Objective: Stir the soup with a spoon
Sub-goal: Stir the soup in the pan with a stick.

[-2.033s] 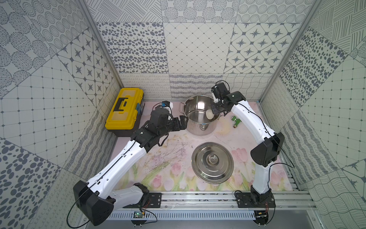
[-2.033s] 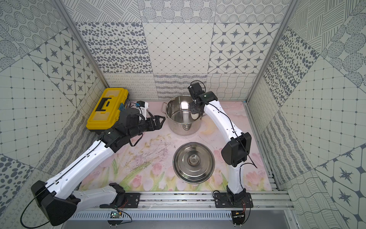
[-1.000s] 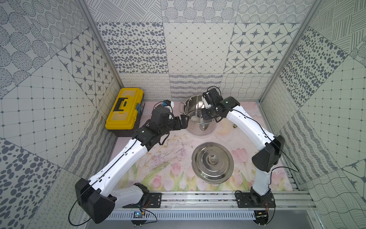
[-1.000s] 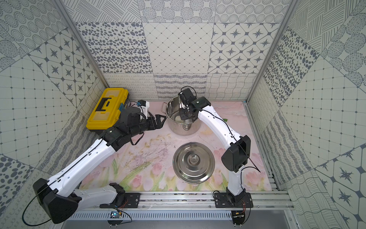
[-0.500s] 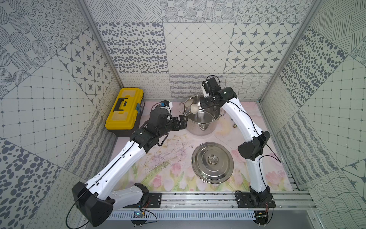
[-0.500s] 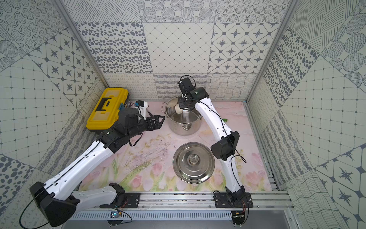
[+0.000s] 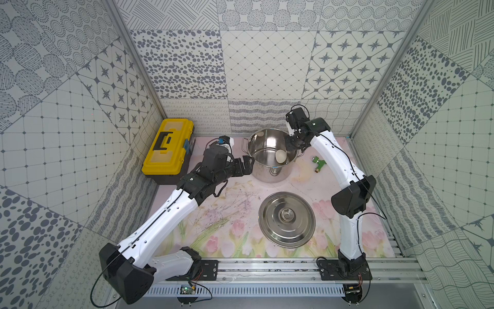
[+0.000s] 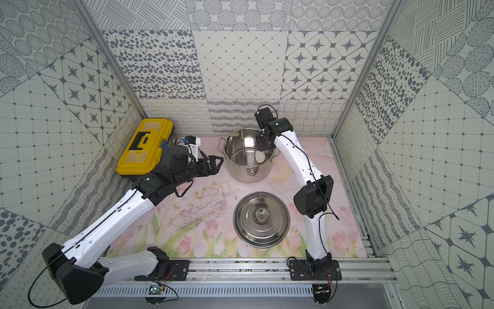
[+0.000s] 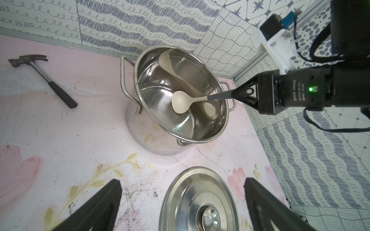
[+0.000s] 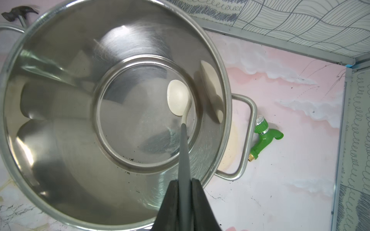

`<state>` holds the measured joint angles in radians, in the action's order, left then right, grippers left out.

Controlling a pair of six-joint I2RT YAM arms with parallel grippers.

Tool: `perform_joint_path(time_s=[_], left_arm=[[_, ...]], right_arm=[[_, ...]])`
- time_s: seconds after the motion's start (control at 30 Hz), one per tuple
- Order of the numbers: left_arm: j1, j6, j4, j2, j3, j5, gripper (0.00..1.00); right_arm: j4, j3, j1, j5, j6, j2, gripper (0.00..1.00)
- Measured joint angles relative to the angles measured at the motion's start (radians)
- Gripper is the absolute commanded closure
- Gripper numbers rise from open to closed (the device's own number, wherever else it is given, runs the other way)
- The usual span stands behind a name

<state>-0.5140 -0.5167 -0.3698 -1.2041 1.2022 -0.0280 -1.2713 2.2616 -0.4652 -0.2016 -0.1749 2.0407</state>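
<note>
Here, a steel pot (image 7: 270, 174) stands uncovered on a pink flowered surface (image 7: 235, 214). The right end effector (image 10: 185, 181) reaches over the pot's rim, clenched on the dark grey handle of the spoon (image 10: 178, 98). The spoon's cream bowl hangs inside the pot, low down and close to its wall. The left end effector (image 8: 213, 166) hovers just beside the pot's outer wall, spread wide and grasping nothing. The lid (image 7: 286, 219) lies knob-up near the pot, apart from it. A green tap (image 10: 262, 138) lies beside one pot handle and a hammer (image 9: 50, 80) beyond the opposite handle.
</note>
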Motion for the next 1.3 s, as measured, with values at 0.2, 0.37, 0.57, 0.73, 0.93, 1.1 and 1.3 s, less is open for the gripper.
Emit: perform_joint_path(time_s=[0.2,0.37,0.57,0.73,0.93,1.1,1.3], left_arm=[[0.000,0.004,0.002,-0.008,0.000,0.006,0.01],[0.000,0.003,0.003,-0.009,0.000,0.010,0.01],[0.000,0.000,0.003,-0.007,0.000,0.018,0.01],[0.000,-0.008,0.003,0.011,-0.001,0.018,0.01],[0.000,-0.024,0.002,0.041,-0.019,0.017,0.00],[0.000,-0.034,-0.002,0.059,-0.031,0.014,0.01],[0.000,-0.037,-0.002,0.062,-0.032,0.013,0.01]], right_arm=[[0.028,-0.178,-0.016,0.021,-0.020,-0.153,1.00],[0.068,-0.255,-0.067,0.037,-0.053,-0.209,1.00],[0.100,-0.258,-0.123,0.059,-0.088,-0.181,1.00],[0.118,-0.185,-0.130,0.080,-0.112,-0.110,1.00],[0.126,-0.073,-0.129,0.071,-0.122,-0.024,1.00],[0.128,-0.006,-0.119,0.036,-0.108,0.008,1.00],[0.127,0.009,-0.079,0.006,-0.076,0.010,1.00]])
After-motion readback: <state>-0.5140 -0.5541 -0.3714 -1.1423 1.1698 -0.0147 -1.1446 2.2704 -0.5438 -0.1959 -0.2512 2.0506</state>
